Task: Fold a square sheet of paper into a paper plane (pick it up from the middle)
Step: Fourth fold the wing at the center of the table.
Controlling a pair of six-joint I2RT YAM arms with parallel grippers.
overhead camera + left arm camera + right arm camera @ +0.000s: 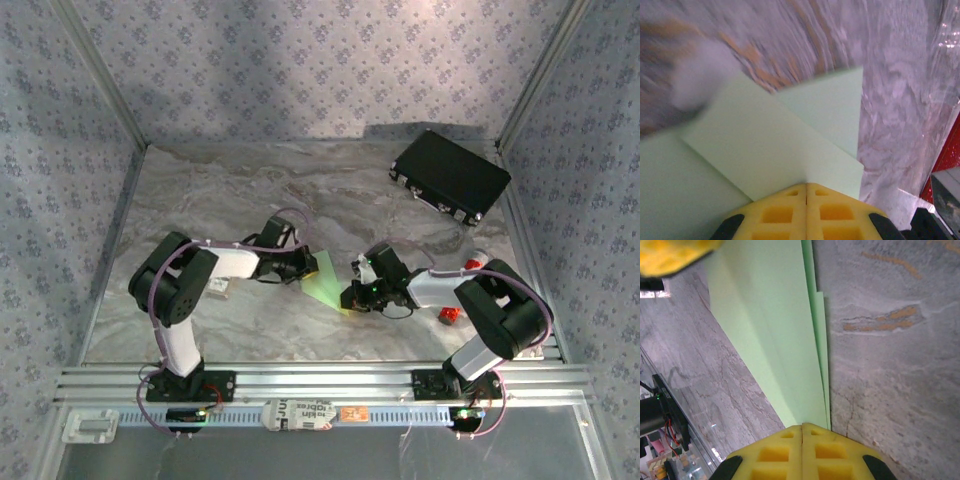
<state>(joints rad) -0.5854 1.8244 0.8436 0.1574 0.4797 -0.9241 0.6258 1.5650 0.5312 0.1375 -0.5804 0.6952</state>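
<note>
Yellow pads of the left gripper [806, 192] are pressed together on the folded square sheet of paper [760, 145], at its 9 o'clock. The right gripper [802, 435] pinches the 5 o'clock end. The paper is mid-table [230, 190]. For a clean crease, I'd line up the edges before pressing.

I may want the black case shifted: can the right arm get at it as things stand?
Probably not yet. The way to the black case looks free, but the right gripper is shut on the green paper, which the left gripper also pinches.
</note>
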